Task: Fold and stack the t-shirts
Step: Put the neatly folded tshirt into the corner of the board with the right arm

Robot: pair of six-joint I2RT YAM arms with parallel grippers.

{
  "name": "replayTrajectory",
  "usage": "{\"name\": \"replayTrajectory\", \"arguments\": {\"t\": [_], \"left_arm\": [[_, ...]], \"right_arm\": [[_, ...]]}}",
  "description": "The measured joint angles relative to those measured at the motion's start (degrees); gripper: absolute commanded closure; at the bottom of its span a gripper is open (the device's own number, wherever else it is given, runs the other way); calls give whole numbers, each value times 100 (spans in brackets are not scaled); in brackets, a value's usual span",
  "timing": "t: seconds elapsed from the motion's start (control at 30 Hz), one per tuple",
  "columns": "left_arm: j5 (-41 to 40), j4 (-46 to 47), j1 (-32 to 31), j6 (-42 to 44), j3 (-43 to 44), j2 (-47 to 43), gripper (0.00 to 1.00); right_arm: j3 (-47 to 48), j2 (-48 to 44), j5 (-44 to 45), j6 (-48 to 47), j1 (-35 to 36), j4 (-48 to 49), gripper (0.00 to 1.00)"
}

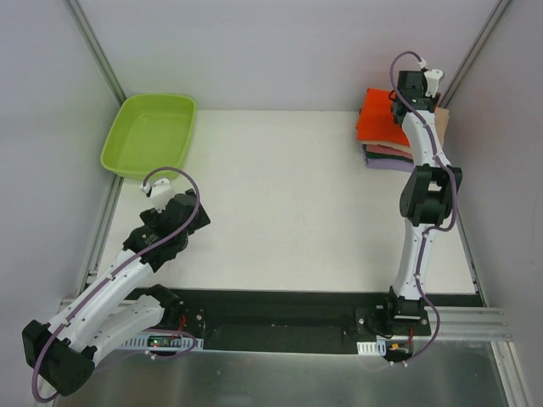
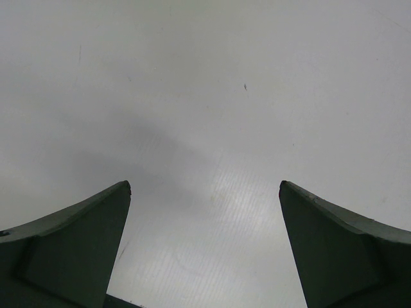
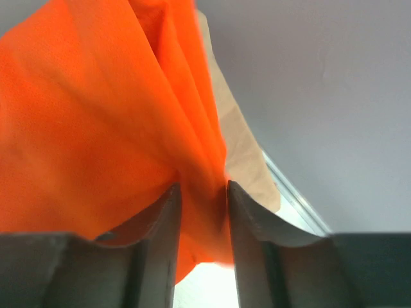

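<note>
Up close, my right gripper (image 3: 202,186) was opening to let go of a fold of the orange t-shirt (image 3: 96,128). The cloth was loose between the two fingers and spread up and away to their left, and a tan shirt (image 3: 247,151) showed just behind it on the right finger's side. From above, that orange shirt topped the stack of folded shirts (image 1: 386,153) right beneath those fingers, while my left gripper (image 2: 205,189) hung with its fingers spread wide, only the white table (image 2: 225,96) between them, well apart from the shirts.
</note>
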Motion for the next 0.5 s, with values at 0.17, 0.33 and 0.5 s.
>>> {"name": "replayTrajectory", "arguments": {"t": [0.17, 0.33, 0.5], "left_arm": [[9, -2, 0, 0, 0, 2, 1], [33, -9, 0, -2, 0, 0, 1], [105, -48, 0, -4, 0, -94, 1]], "right_arm": [[-120, -31, -525, 254, -282, -219, 15], [-68, -92, -671, 227, -426, -450, 4], [-546, -896, -1714, 264, -393, -684, 4]]}}
